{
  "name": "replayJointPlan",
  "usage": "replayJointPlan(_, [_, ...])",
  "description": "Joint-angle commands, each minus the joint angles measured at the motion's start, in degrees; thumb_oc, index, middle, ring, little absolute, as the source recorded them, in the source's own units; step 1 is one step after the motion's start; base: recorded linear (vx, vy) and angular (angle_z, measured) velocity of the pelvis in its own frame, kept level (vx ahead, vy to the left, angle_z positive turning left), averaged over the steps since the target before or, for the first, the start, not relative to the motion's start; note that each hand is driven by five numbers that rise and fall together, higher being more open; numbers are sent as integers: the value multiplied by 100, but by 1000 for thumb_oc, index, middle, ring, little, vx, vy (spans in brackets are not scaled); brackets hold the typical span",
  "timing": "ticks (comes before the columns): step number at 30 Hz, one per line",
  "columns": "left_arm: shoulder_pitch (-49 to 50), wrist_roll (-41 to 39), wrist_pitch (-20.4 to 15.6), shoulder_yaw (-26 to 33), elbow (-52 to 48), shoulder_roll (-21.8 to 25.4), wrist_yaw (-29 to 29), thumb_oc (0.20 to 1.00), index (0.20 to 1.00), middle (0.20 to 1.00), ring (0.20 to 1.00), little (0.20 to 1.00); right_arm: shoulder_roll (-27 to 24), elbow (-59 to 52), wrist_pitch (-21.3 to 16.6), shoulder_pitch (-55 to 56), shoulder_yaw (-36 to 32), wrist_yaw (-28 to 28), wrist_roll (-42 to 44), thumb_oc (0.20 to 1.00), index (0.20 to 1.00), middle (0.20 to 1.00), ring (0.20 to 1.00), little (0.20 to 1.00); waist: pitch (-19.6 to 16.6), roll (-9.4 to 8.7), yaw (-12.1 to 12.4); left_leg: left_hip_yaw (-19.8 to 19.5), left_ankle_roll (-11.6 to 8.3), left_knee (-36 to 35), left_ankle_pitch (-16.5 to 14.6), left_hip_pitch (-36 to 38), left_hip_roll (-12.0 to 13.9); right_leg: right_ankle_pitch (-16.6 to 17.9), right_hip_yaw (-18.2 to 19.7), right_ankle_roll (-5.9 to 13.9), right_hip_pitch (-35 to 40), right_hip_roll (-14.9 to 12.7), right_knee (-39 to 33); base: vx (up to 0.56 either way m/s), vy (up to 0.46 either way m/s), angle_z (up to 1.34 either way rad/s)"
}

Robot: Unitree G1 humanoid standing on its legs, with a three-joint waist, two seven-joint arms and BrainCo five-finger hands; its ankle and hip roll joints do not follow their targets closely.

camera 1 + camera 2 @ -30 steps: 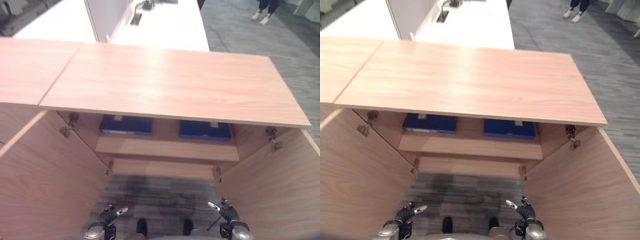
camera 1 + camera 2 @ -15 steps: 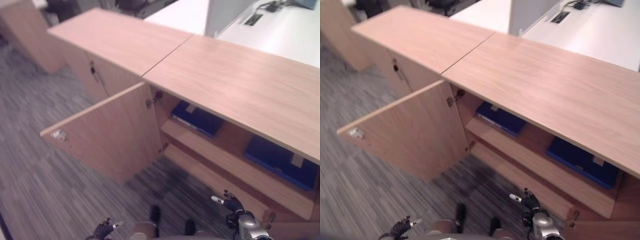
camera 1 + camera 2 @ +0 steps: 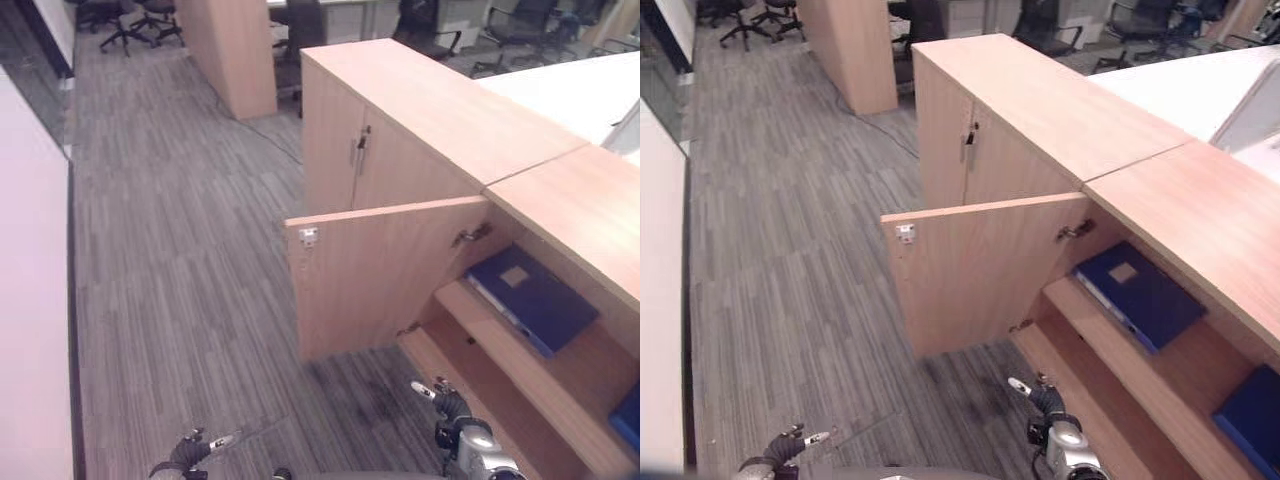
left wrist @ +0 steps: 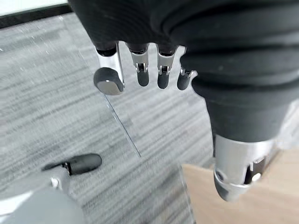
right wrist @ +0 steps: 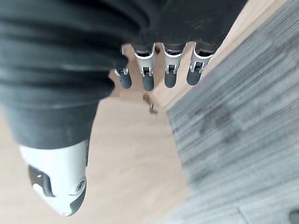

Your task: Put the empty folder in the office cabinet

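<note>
Silver fingers hang straight and relaxed on our left hand (image 4: 140,70), apart from the thumb, holding nothing above the grey carpet (image 3: 180,250). In the eye views this hand (image 3: 190,450) sits low at the bottom edge, well clear of the cabinet (image 3: 560,200). Our right hand (image 5: 159,70) is likewise loose, its fingers straight and empty, hanging over the edge where the carpet meets the wooden cabinet base; in the eye views it (image 3: 445,400) hovers just in front of the cabinet's lower shelf (image 3: 480,400).

Beyond the right hand the cabinet stands open, its door (image 3: 370,270) swung out toward the carpet with a small metal catch near its upper free corner. On the upper shelf (image 3: 560,370) inside lies a blue folder (image 3: 530,295), flat, with a pale label on its cover. A second blue folder (image 3: 1250,425) lies farther along the same shelf, partly cut off by the picture edge. We cannot tell from here which of the two is the empty one.

Next to the open cabinet stands a closed one (image 3: 370,150) with metal handles. Farther off are a tall wooden unit (image 3: 235,50) and several dark office chairs (image 3: 130,20).
</note>
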Motion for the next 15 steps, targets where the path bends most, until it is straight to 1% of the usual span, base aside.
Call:
replayJointPlan(1, [-227,-74,-167,145,-78,-144,71,1000,1000,1000,1000,1000,-240,-7,-55,-181,30,-76,129,1000,1000,1000,1000,1000,307,343,8,-354,-150,542,-394,-288,490,174,-103,300,-417,96,792,-3,287,-25])
replayJointPlan(2, [-273,-21,-188,51,-81,-109,133,1000,1000,1000,1000,1000,-257,69,-33,-92,141,-33,94,1000,1000,1000,1000,1000,331,383,-60,-481,-108,474,-395,-191,432,-276,238,178,-460,523,744,33,250,-30])
replayJointPlan(3, [-312,-83,-209,41,-112,-115,76,1000,1000,1000,1000,1000,-262,144,-58,-95,102,-56,168,1000,1000,1000,1000,1000,335,375,-67,-582,-111,510,-377,-216,367,-399,398,199,-377,654,566,72,166,11])
replayJointPlan(5, [-320,-125,-267,14,-141,-150,62,1000,1000,1000,1000,1000,-253,201,-85,27,109,-41,204,1000,1000,1000,1000,1000,277,367,-91,-731,-99,457,-361,-222,265,-468,565,58,-218,808,168,64,9,73])
replayJointPlan(6, [-344,-200,-294,11,-152,-155,76,1000,1000,1000,1000,1000,-263,268,-74,74,110,-11,202,1000,1000,1000,1000,1000,223,384,-138,-763,-118,380,-349,-166,272,-425,690,50,-160,894,-61,130,-60,49])
replayJointPlan(7, [-368,-253,-376,-16,-279,-168,110,1000,1000,1000,1000,1000,-294,265,-87,133,108,15,195,1000,1000,1000,1000,1000,178,373,-171,-790,-128,348,-346,-118,280,-370,814,44,-75,895,-213,126,-62,14])
replayJointPlan(12, [-423,-360,-469,-114,-769,-215,173,1000,1000,1000,1000,1000,-353,292,-75,267,44,16,109,1000,1000,1000,1000,1000,68,391,-243,-798,-150,261,-374,98,279,-375,760,27,177,897,-418,86,-34,2])
replayJointPlan(15, [-626,-533,-529,-165,-1215,-194,226,1000,1000,1000,1000,1000,-369,321,-55,333,69,20,21,1000,1000,1000,1000,1000,2,425,-354,-733,-174,178,-383,232,300,-371,762,29,246,905,-506,61,-31,-8])
